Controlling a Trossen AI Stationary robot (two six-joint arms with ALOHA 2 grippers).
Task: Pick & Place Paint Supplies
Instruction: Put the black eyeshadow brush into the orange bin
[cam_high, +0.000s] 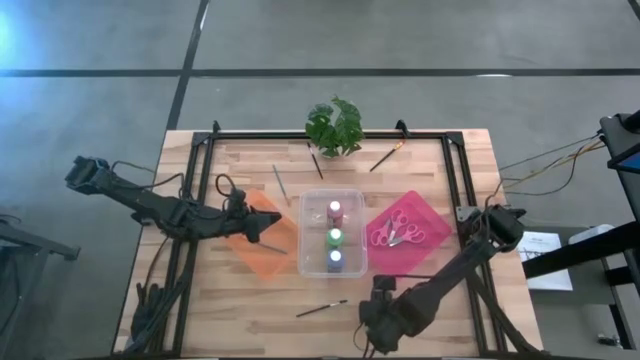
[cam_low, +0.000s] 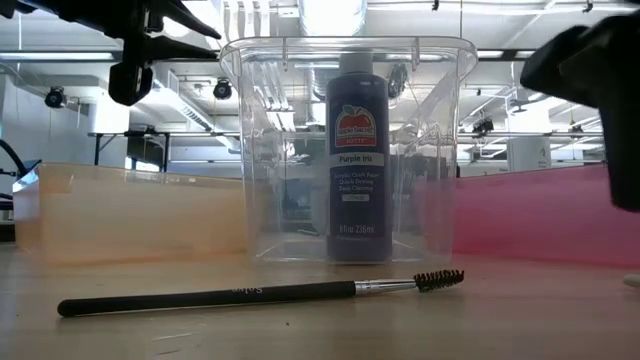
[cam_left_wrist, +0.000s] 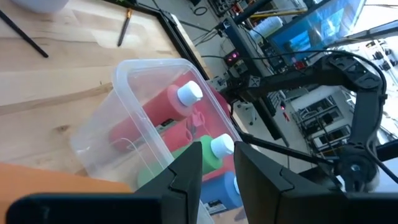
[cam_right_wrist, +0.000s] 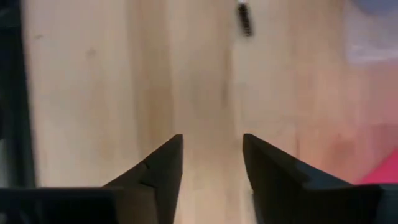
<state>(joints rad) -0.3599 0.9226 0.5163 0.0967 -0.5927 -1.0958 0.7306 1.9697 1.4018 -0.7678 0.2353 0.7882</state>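
Note:
A clear bin (cam_high: 305, 215) stands mid-table with three paint bottles upright on its floor: pink (cam_high: 335, 211), green (cam_high: 335, 238) and blue (cam_high: 335, 261). A black brush (cam_high: 322, 308) lies flat on the wood in front of the bin, bristle end (cam_low: 440, 278) toward the right. My right gripper (cam_right_wrist: 212, 140) hangs open over bare wood just right of that brush, pointing steeply down; only the brush tip (cam_right_wrist: 244, 18) shows ahead of it. My left gripper (cam_high: 268, 226) hovers over the orange bin (cam_high: 250, 250) left of the clear one, slightly open (cam_left_wrist: 217, 155), nothing between its fingers.
Pink-handled scissors (cam_high: 398, 232) lie in the pink bin (cam_high: 425, 215) right of the clear one. Three more brushes (cam_high: 281, 184), (cam_high: 315, 160), (cam_high: 386, 157) lie on the far wood near the potted plant (cam_high: 335, 125). A black frame rail (cam_high: 455, 170) borders the table.

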